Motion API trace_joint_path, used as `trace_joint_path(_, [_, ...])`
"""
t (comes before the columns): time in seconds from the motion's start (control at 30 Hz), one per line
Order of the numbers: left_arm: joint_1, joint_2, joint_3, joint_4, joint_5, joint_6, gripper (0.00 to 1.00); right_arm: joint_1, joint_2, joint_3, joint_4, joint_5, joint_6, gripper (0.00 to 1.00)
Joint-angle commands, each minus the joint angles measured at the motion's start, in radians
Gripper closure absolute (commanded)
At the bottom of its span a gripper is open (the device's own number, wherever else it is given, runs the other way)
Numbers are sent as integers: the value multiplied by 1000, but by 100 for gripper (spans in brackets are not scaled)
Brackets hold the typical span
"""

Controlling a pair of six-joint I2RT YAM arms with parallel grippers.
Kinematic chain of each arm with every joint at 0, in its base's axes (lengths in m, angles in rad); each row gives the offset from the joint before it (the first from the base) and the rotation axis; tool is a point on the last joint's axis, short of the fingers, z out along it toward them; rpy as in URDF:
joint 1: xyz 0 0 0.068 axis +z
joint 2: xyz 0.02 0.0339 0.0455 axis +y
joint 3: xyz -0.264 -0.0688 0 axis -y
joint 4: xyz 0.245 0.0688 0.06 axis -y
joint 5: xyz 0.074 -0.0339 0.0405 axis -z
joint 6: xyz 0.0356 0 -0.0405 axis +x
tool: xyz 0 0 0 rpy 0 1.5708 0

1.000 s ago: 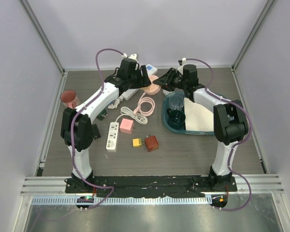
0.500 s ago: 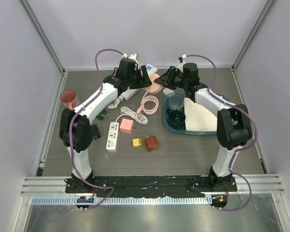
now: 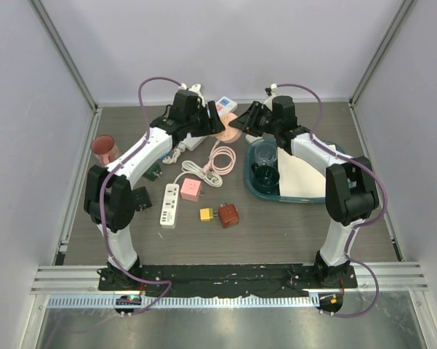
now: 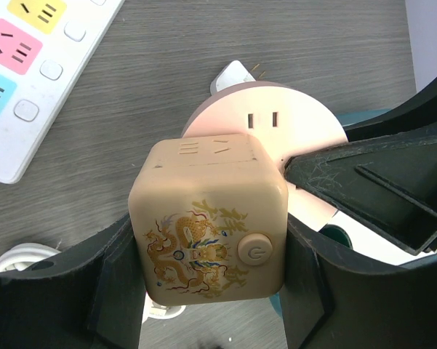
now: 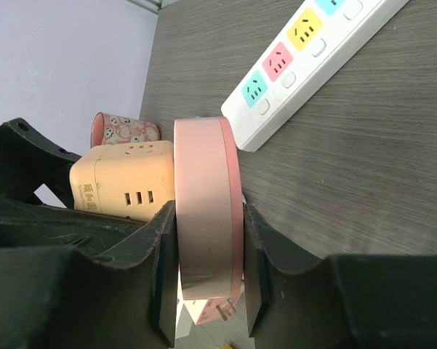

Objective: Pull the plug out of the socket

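The plug [image 4: 211, 218] is a beige cube with a dragon print and a round power button. My left gripper [image 4: 211, 269] is shut on its two sides. The socket [image 4: 305, 123] is a round pink disc held on edge, and my right gripper [image 5: 207, 254] is shut across its thickness. In the right wrist view the plug [image 5: 123, 182] stands right against the socket's [image 5: 203, 167] flat face; its pins are hidden. From above, both grippers meet at the socket [image 3: 233, 129] near the back of the table, left gripper [image 3: 212, 123] on its left and right gripper [image 3: 243, 125] on its right.
A white power strip [image 3: 222, 106] with coloured outlets lies just behind the grippers. A teal tray [image 3: 323, 195] with glass cups sits to the right. A pink cable [image 3: 219, 156], pink cube socket [image 3: 191, 190], white strip [image 3: 169, 206], small adapters [image 3: 227, 215] and a red cup [image 3: 104, 149] lie nearer.
My left arm's wrist has shifted slightly left and its cable loop has swung with it. The right wrist moved little. Both grips are unchanged.
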State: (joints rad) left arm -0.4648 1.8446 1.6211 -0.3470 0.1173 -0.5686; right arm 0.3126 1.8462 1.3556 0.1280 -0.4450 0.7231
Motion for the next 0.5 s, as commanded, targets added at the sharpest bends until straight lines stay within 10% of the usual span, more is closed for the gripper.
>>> trace_joint_path(0.0, [41, -125, -3, 83, 19, 10, 100, -50, 30, 0, -11, 134, 13, 99])
trace_joint_path(0.47, [83, -56, 160, -61, 131, 39, 100, -38, 45, 25, -57, 109, -135, 99])
